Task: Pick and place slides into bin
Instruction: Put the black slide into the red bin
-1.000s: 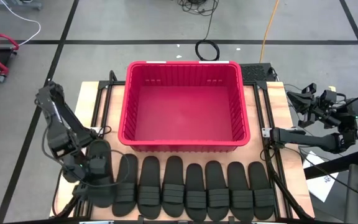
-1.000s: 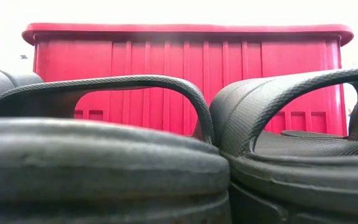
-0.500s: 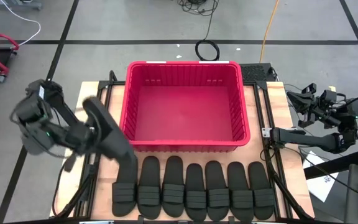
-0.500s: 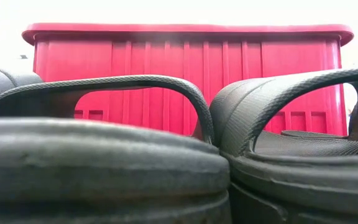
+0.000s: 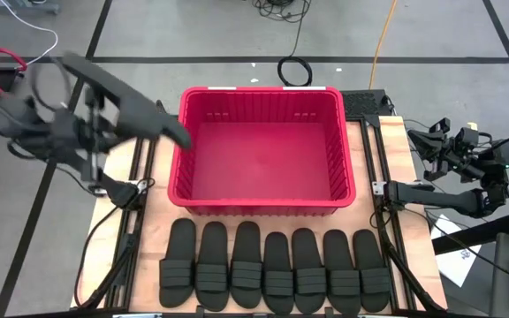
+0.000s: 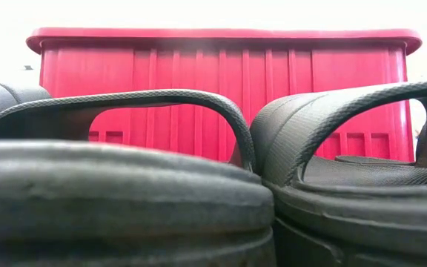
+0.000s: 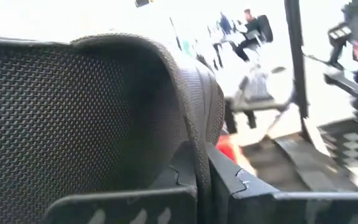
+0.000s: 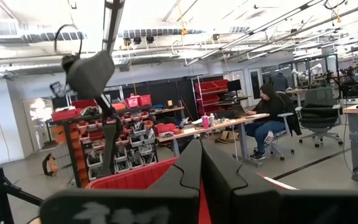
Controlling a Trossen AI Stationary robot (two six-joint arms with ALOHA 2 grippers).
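High view shows the change clearly: a second ago the left gripper (image 5: 91, 132) was low at the left end of the row, and now it is raised beside the bin (image 5: 263, 208), pinching one slide (image 5: 126, 97) by the strap. That slide hangs in the air, its far end over the left rim of the bin. Seven slides (image 5: 277, 269) remain in a row on the table (image 5: 414, 256), in front of the bin, which is empty. The right gripper (image 8: 199, 180) waits at the right edge, its fingers pressed together. The first slide is not yet ready for release.
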